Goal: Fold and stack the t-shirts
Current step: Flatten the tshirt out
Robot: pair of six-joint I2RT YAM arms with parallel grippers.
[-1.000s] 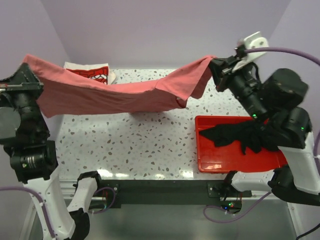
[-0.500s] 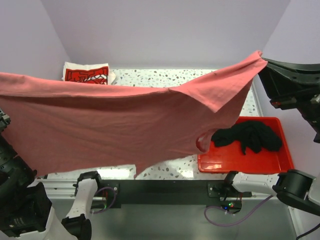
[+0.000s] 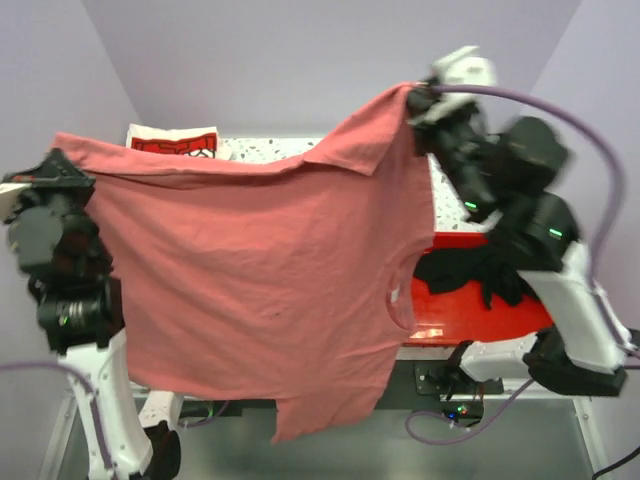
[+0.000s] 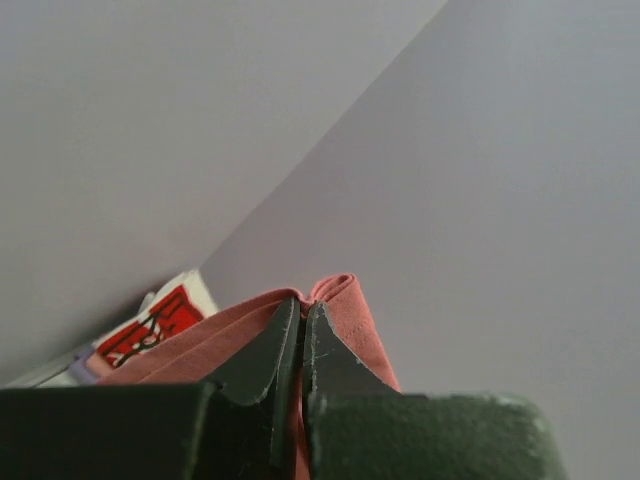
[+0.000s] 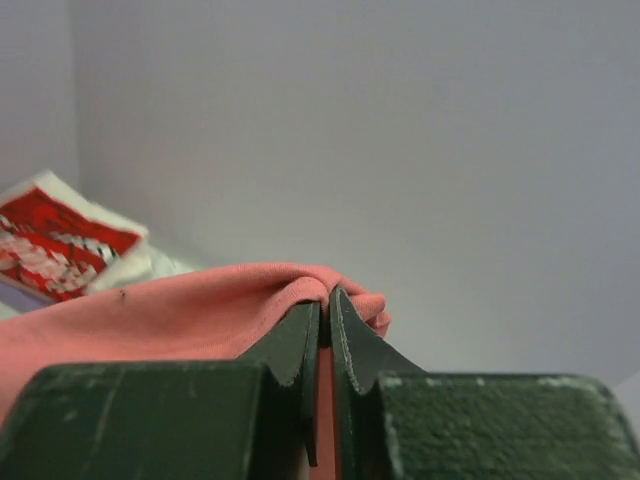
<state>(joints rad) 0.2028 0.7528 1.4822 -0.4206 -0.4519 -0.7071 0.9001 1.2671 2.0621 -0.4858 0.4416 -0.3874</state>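
Observation:
The dusty-red t-shirt (image 3: 260, 280) hangs spread wide in the air between both arms, covering most of the table in the top view. My left gripper (image 3: 62, 160) is shut on its left edge, seen pinched in the left wrist view (image 4: 335, 300). My right gripper (image 3: 418, 95) is shut on its upper right corner, seen in the right wrist view (image 5: 300, 285). A folded white shirt with red print (image 3: 172, 140) lies at the far left, also in the left wrist view (image 4: 150, 325) and the right wrist view (image 5: 60, 240). A black shirt (image 3: 485, 272) lies in the red bin.
The red plastic bin (image 3: 470, 310) stands at the near right of the speckled table (image 3: 270, 150), partly hidden by the hanging shirt and the right arm. Purple walls close in the back and sides.
Both arms swung the red shirt up and toward the camera, then back; it now hangs lower and wider, its bottom hem past the table's near edge. Both grips held.

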